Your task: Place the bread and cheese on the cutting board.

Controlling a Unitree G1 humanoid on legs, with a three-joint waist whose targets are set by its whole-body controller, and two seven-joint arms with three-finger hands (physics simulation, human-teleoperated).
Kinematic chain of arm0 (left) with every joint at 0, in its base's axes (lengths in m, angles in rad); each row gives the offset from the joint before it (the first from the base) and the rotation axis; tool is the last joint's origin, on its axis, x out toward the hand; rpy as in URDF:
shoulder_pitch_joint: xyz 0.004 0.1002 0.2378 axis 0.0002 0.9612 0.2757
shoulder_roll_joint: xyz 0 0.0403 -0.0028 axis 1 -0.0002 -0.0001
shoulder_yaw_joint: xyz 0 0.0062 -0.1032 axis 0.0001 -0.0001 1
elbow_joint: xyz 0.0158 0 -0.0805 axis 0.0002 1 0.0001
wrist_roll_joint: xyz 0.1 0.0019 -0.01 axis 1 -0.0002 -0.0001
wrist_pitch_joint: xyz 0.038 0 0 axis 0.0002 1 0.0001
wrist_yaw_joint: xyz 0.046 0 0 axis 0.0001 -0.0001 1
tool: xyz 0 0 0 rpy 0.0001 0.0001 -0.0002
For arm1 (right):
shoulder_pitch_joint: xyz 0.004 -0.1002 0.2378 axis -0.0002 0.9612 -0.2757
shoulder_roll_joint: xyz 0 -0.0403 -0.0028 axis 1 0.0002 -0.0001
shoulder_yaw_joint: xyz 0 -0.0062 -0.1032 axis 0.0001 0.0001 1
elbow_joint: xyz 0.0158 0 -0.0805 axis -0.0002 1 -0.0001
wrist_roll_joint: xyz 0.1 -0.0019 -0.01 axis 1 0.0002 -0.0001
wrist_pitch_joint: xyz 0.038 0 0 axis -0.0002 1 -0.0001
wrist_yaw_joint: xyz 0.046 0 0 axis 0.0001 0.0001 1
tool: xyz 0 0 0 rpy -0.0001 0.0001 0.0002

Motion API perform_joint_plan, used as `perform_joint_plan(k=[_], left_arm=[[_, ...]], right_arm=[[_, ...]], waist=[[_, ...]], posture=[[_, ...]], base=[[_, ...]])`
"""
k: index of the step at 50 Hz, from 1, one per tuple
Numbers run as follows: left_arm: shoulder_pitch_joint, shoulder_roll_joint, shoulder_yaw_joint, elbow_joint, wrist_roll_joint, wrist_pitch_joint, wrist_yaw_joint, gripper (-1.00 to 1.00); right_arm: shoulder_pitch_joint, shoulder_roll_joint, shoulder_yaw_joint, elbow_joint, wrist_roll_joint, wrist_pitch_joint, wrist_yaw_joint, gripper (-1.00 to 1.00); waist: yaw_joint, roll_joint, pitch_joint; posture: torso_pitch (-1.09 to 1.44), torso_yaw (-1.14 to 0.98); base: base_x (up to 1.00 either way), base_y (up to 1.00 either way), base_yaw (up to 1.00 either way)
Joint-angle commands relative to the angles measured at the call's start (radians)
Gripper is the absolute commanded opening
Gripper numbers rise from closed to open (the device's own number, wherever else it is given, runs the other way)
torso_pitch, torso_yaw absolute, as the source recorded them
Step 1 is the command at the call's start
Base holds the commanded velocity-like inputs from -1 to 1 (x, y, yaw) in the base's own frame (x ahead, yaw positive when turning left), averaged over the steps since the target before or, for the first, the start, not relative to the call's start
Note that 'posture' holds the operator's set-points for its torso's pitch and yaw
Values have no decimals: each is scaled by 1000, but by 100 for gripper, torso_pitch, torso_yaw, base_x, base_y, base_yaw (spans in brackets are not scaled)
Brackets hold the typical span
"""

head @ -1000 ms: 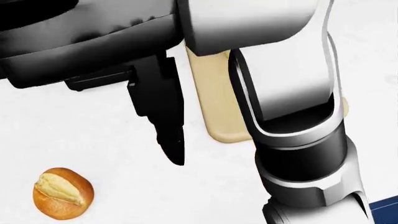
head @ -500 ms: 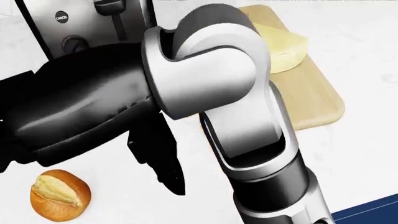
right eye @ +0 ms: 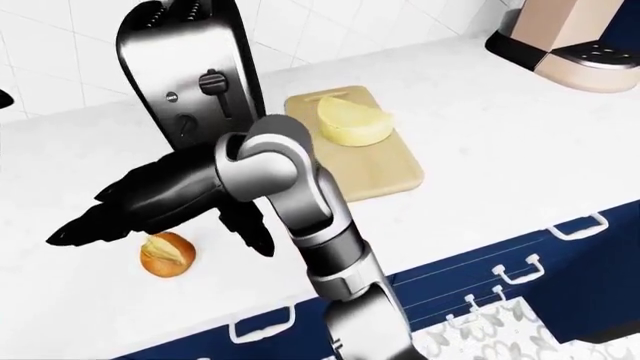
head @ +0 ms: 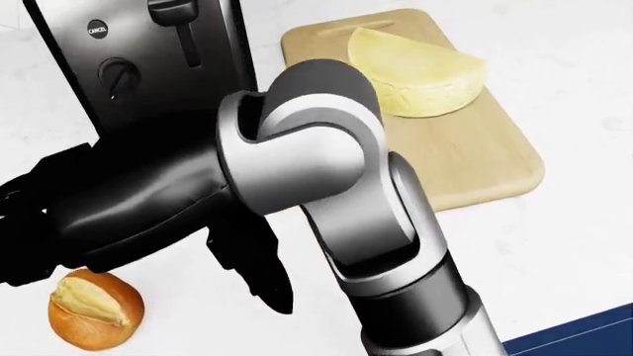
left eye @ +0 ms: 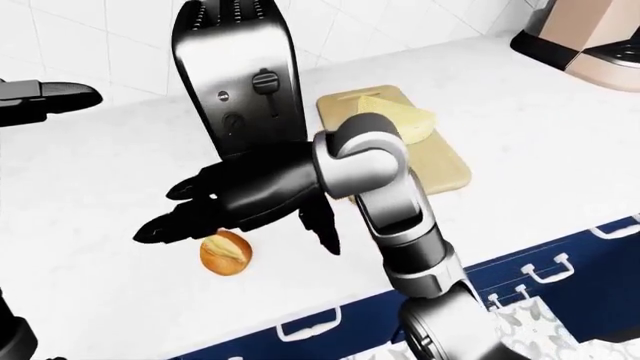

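The bread roll (left eye: 226, 253) lies on the white counter near its lower edge, also seen at the head view's bottom left as the roll (head: 94, 308). A pale cheese wedge (head: 421, 70) rests on the wooden cutting board (head: 484, 156), to the right of the toaster. My right hand (left eye: 165, 210) hovers just above and left of the roll, its black fingers spread open and empty. The hand hides part of the roll's top. My left hand (left eye: 45, 97) is a dark shape at the left-eye view's left edge, well away from the roll.
A chrome toaster (left eye: 235, 82) stands upright directly above the roll in the picture. A coffee machine (left eye: 590, 34) sits at the top right. Blue drawers (left eye: 540, 270) run below the counter edge, with a patterned floor below them.
My right arm has dropped away from the head camera and swung left, uncovering the toaster, the cheese and most of the board. The roll has stayed put.
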Motion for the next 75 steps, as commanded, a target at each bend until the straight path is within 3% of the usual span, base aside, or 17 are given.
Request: perform_joint_plan(k=[1,8,38,55,75], left_arm=[[-23,24,20,-20,3,-26,3,100],[-19,21,21,-20,3,-30,3,100],[-2,15,29,-31,1,-30,2,100],[0,19,34,-27,-5,-34,4,100],[18,12,42,-38,-8,-36,3,100]], right_arm=[[-32,8,-11,-17,-13,-14,-49,100],[-35,26,-4,25,-49,-41,-95,100],[32,93,38,70,-126,-110,-94,100],[-17,108,40,115,-104,-96,33,100],[-97,137,31,302,-182,-213,-117,100]], waist=[[-1,9,-24],[0,11,-25],[0,14,-28],[-3,17,-28],[-4,25,-30]], posture=[[0,0],[0,0],[0,0],[0,0],[0,0]], base=[[0,0,0],[0,0,0],[0,0,0],[0,0,0],[0,0,0]])
